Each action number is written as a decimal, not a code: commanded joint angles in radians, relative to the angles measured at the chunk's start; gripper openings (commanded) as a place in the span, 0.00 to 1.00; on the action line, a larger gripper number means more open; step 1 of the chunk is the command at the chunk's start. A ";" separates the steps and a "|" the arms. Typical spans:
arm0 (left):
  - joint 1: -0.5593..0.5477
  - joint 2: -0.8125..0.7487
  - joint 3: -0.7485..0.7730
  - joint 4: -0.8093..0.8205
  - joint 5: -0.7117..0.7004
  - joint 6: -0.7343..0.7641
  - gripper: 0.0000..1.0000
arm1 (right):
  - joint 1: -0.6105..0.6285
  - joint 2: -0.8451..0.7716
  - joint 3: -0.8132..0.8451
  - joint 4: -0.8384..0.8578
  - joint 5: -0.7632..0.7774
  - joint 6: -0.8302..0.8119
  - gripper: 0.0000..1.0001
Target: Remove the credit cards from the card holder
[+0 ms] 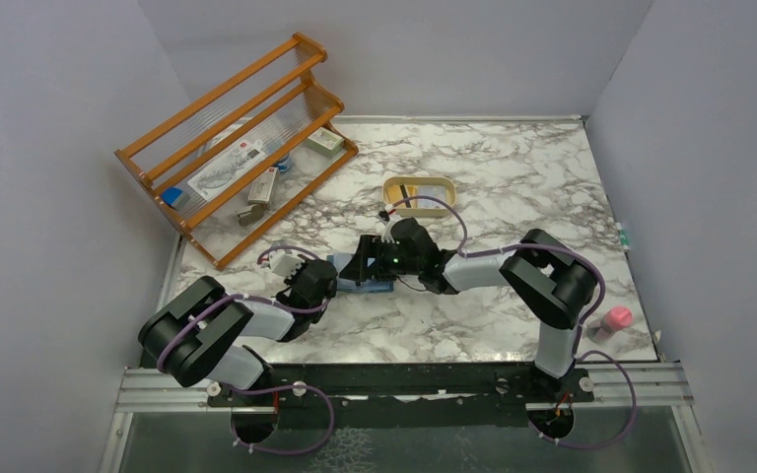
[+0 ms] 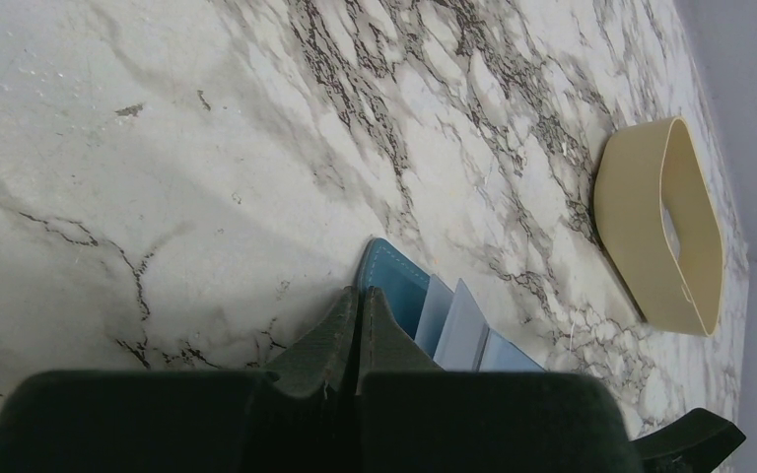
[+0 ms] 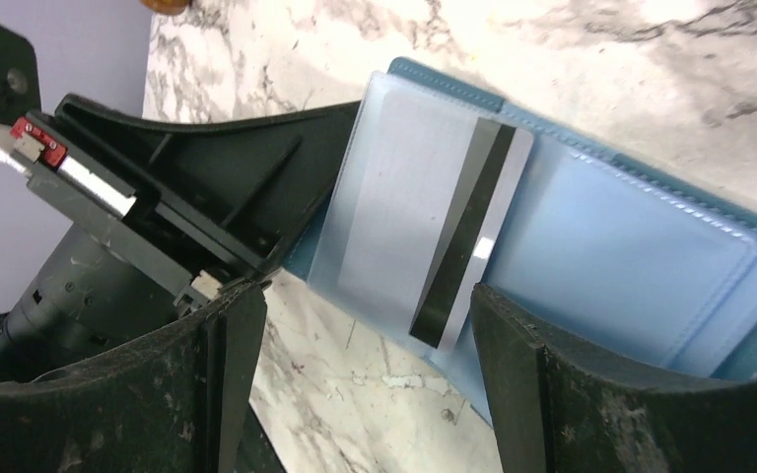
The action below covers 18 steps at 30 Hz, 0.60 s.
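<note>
The teal-blue card holder (image 1: 382,287) lies open on the marble table, mostly hidden under my grippers in the top view. In the right wrist view its pale blue inner slots (image 3: 631,256) show, and a pale blue-white credit card with a dark stripe (image 3: 404,207) sticks partly out of a slot. My right gripper (image 3: 365,305) is open just above that card, one finger on each side of its end. My left gripper (image 2: 358,296) is shut at the holder's teal end (image 2: 394,281). Pale card edges (image 2: 463,325) show beside it. A yellow card shows in the cream tray.
A cream rounded tray (image 1: 419,195) stands just behind the holder and also shows in the left wrist view (image 2: 660,227). A wooden rack (image 1: 237,148) with white packets is at the back left. A pink object (image 1: 617,318) sits by the table's right edge.
</note>
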 commanded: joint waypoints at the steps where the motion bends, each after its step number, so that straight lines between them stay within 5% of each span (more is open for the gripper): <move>1: -0.007 0.036 -0.023 -0.160 0.049 0.021 0.00 | 0.000 -0.026 -0.004 -0.019 0.086 -0.020 0.82; 18: -0.007 0.036 -0.017 -0.161 0.055 0.021 0.00 | 0.001 0.060 0.009 0.019 0.017 0.045 0.82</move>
